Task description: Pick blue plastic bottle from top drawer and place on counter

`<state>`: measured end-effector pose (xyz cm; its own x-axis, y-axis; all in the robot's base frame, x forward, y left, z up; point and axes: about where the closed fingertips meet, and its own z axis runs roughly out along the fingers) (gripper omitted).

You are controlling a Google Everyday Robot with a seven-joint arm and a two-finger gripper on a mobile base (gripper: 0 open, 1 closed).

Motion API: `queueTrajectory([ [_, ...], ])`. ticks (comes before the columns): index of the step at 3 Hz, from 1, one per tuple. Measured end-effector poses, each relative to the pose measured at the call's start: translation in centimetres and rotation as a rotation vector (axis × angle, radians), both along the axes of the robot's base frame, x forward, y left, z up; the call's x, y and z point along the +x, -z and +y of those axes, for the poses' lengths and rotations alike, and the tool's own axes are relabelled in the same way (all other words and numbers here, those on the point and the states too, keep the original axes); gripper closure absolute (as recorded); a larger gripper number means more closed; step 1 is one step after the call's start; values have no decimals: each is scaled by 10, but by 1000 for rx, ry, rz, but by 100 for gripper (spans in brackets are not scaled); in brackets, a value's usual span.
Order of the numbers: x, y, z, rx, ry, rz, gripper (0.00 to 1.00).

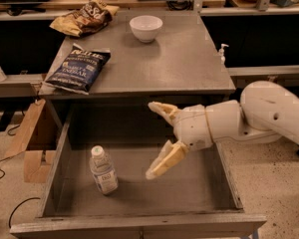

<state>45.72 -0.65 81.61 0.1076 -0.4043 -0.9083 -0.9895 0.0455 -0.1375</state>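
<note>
The blue plastic bottle [103,171], clear with a white cap and pale label, stands on the floor of the open top drawer [189,195], toward its left side. My gripper [151,139] hangs over the middle of the drawer, to the right of the bottle and apart from it. Its two tan fingers [165,160] are spread wide, and nothing is between them. The grey counter [174,59] lies behind the drawer.
On the counter are a white bowl [146,28], a dark blue chip bag [78,67] at the left and a brown chip bag [85,17] at the back left. A small white pump dispenser [222,53] stands by the counter's right edge. A cardboard box [27,141] sits on the floor at the left.
</note>
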Motion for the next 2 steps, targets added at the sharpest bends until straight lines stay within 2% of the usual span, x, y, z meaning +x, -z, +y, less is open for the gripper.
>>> queueTrajectory([
  [1, -8, 47, 46, 31, -40, 48, 0],
  [2, -7, 85, 86, 72, -58, 64, 0],
])
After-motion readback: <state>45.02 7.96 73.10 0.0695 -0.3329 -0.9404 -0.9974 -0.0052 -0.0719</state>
